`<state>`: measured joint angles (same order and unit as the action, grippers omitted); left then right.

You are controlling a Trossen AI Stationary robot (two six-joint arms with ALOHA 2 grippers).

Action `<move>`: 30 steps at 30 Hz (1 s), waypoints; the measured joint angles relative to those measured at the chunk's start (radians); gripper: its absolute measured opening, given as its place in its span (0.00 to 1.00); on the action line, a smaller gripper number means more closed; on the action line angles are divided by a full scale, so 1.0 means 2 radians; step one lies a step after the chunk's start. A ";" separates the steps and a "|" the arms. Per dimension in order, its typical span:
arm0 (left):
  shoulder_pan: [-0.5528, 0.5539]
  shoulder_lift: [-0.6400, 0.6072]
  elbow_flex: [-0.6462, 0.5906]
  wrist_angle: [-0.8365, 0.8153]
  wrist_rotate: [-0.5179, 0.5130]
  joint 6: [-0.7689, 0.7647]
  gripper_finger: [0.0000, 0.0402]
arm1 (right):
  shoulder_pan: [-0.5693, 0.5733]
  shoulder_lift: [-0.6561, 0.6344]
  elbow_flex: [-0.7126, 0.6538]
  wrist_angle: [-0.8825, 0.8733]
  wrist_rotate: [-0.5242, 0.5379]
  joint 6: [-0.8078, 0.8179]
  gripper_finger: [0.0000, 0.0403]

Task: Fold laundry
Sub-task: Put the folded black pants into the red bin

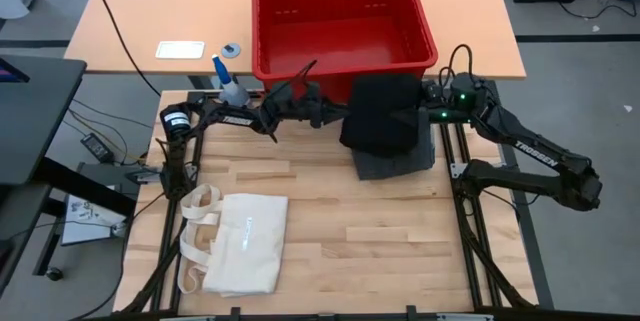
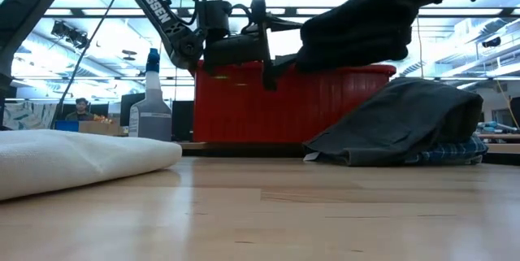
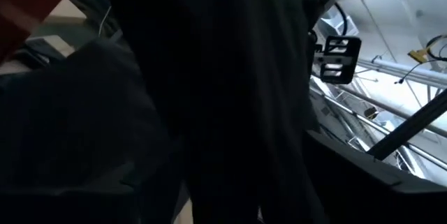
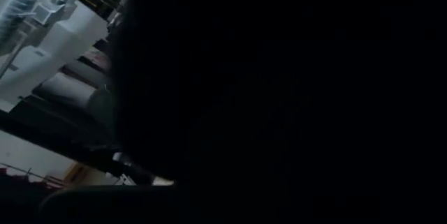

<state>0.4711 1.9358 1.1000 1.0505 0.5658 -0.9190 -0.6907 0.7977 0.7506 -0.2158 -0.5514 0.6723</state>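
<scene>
- Cream tote bag lies closest, on the table's front left.
- Black garment hangs in the air above the grey garment and plaid one, in front of the red basket.
- Right gripper is clamped on the black garment.
- Left gripper has fingers spread, just beside the cloth.

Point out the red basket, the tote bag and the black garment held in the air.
Red basket (image 1: 345, 56): high view, front rim.
Tote bag (image 1: 245, 241): high view, middle of the cloth body.
Black garment (image 1: 380, 111): high view, middle of the hanging cloth.
</scene>
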 joint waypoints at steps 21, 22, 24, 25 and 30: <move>-0.003 0.000 0.000 0.027 -0.025 0.045 0.72 | 0.000 0.004 0.000 0.049 -0.063 0.033 0.11; -0.003 0.000 0.000 0.027 -0.025 0.046 0.72 | 0.000 0.004 0.000 0.052 -0.064 0.034 0.11; -0.006 0.000 0.000 0.027 -0.025 0.046 0.72 | 0.000 0.004 0.000 0.055 -0.066 0.035 0.11; -0.008 0.000 0.000 0.028 -0.025 0.046 0.72 | 0.000 0.004 0.000 0.055 -0.067 0.035 0.11; -0.027 0.000 0.007 0.030 -0.027 0.049 0.72 | 0.001 0.004 0.000 0.059 -0.067 0.037 0.11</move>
<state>0.4172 1.9358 1.1146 1.1095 0.5126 -0.8208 -0.6895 0.8051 0.7506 -0.0979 -0.6857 0.7455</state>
